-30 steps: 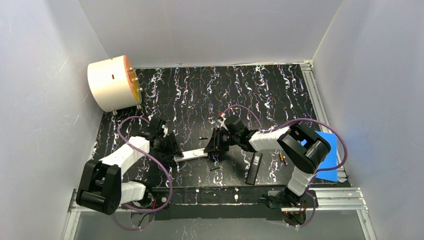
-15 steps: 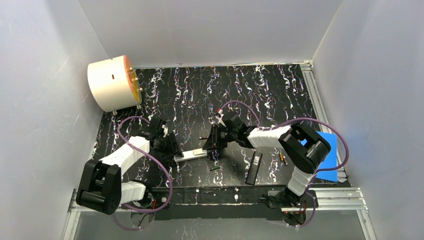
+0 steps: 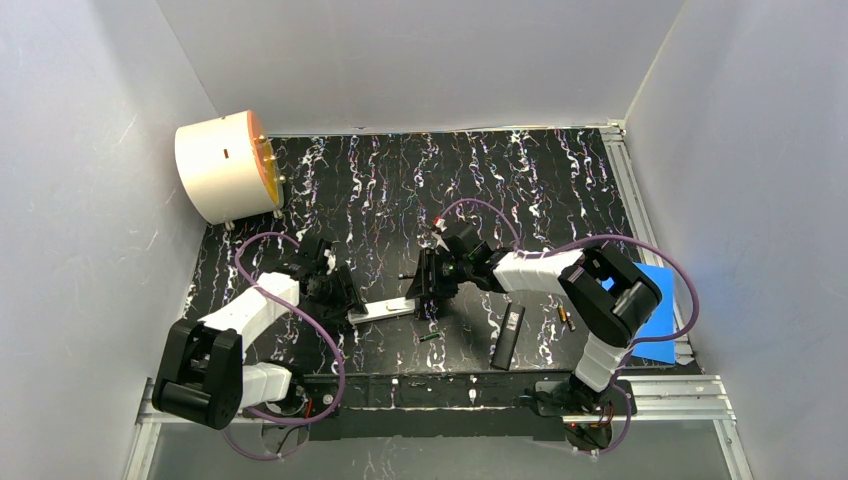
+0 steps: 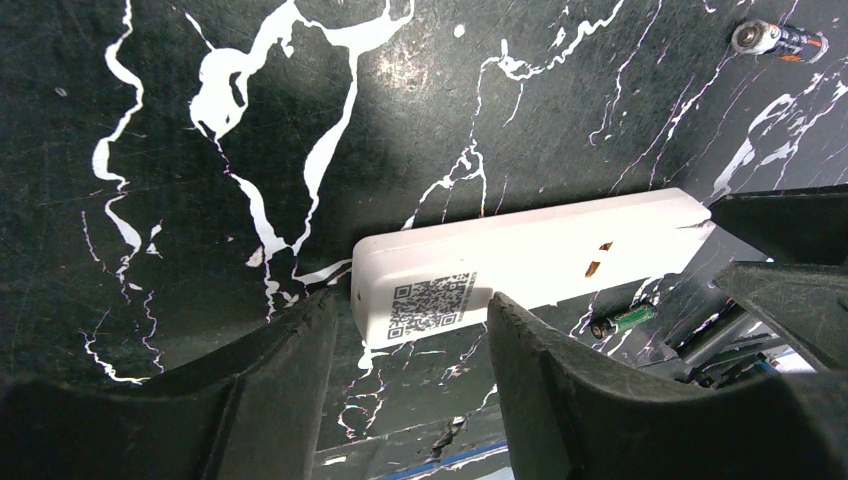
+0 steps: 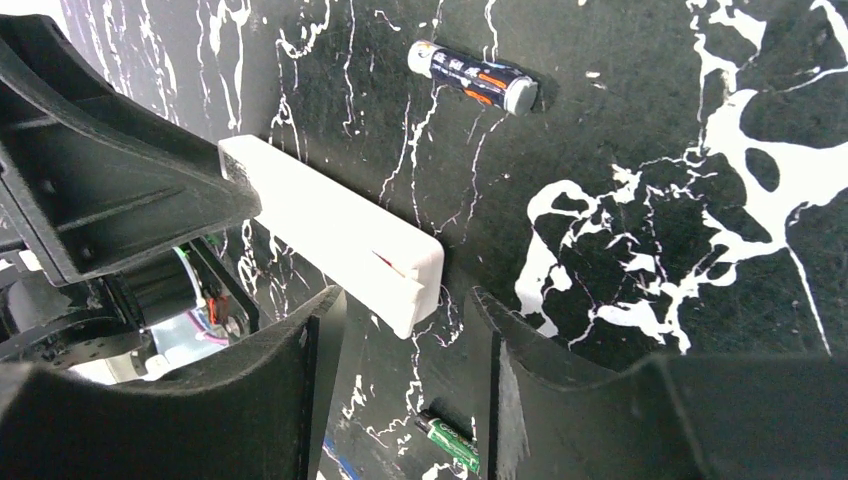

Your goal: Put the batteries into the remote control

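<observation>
We see the white remote control (image 4: pixel 530 262) lying label-up on the black, white-streaked surface (image 4: pixel 200 120), with one arm at each end. The left jaws stand half apart around its QR-code end. A dark sliver separates one finger (image 4: pixel 270 390) from the remote. The other finger (image 4: pixel 600 400) covers part of its lower edge, so we cannot tell whether it touches.

The right jaws are parted too. The remote's notched end sits between the fingers (image 5: pixel 250 400) with a gap on both sides, and nothing is gripped.

The batteries lie loose on the surface. A black-and-orange battery (image 5: pixel 470 78) is just beyond the remote, and a green battery (image 5: pixel 450 443) is on its near side. A gold-toned battery (image 3: pixel 566 318) lies further right, near a black bar (image 3: pixel 508 337) too small for us to identify.

From above, the arms hide both ends of the remote, and the right arm covers part of a blue sheet (image 3: pixel 660 300). We cannot make out the battery compartment.
</observation>
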Controlling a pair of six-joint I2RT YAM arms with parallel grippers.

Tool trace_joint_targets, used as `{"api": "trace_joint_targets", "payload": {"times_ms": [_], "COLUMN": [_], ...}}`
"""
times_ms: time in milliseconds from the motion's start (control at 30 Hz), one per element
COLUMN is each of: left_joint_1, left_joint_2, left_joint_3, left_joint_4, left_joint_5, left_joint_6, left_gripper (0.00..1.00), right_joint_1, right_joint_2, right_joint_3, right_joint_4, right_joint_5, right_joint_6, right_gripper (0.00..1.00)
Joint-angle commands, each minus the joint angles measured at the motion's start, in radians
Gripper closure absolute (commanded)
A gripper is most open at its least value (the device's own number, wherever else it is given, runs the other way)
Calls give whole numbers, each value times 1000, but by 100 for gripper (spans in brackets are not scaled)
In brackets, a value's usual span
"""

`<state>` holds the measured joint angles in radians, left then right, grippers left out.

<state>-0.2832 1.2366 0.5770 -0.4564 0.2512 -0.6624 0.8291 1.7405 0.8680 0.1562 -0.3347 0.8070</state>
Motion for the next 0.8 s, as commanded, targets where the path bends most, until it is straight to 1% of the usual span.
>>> {"api": "trace_joint_targets", "payload": {"times_ms": [0, 133, 233, 400, 767], "left_joint_1": [3, 3, 3, 3, 3], "left_joint_2": [-2, 1, 3, 3, 15], "left_joint_3": [1, -2, -3, -3, 6], "left_joint_4": [-36, -34, -32, -31, -29], "left_joint_5": [-15, -14, -14, -14, -11], "left_joint_6": [14, 14, 12, 11, 10], "left_gripper": [44, 44, 44, 44, 44], "right_joint_1": [-3, 2, 9, 26, 50], "right_joint_2": [3, 33, 51, 89, 130], "right_joint_3": [48, 81, 100, 147, 223], "right_joint_4": [-36, -77, -88, -150, -341], "right_joint_5": [12, 11, 5, 12, 98], "right_joint_6": [-40, -71, -92, -145, -364], "right_gripper": [43, 42, 38, 39, 39]}}
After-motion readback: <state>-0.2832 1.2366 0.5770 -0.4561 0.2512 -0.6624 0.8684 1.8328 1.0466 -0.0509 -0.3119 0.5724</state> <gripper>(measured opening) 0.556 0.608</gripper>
